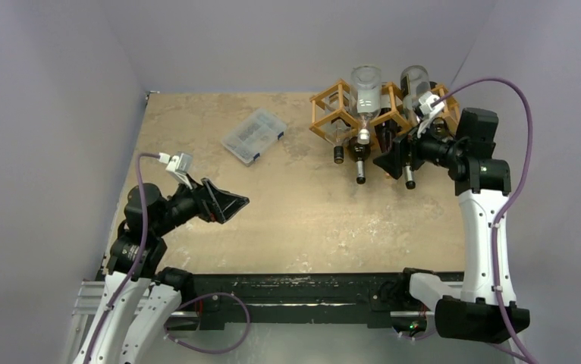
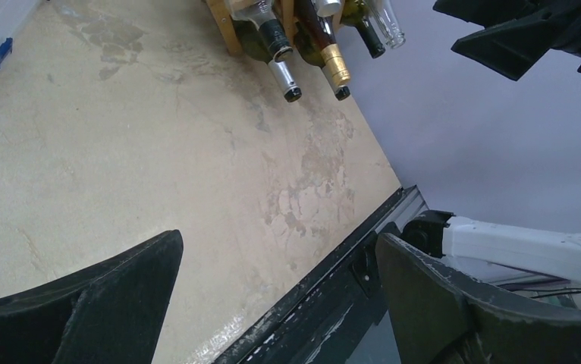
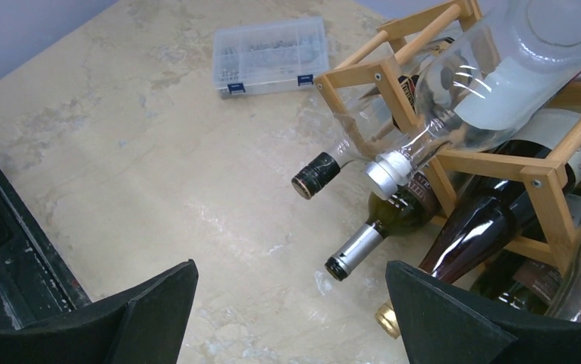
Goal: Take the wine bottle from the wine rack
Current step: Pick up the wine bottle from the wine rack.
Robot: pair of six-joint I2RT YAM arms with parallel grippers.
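My right hand (image 1: 395, 158), wide open and empty, hangs just before the rack (image 3: 492, 163) at the worktop's (image 1: 310, 212) far right, where the bottles (image 3: 400, 214) lie necks toward me (the left hand (image 1: 227, 203), open and empty too, is well apart).

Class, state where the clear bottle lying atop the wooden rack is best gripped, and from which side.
Probably the clear bottle's neck, just behind the silver cap, approached from the wine rack's front, where the open right pincer hovers. The neck juts past the rods and is slim; the body is wide.
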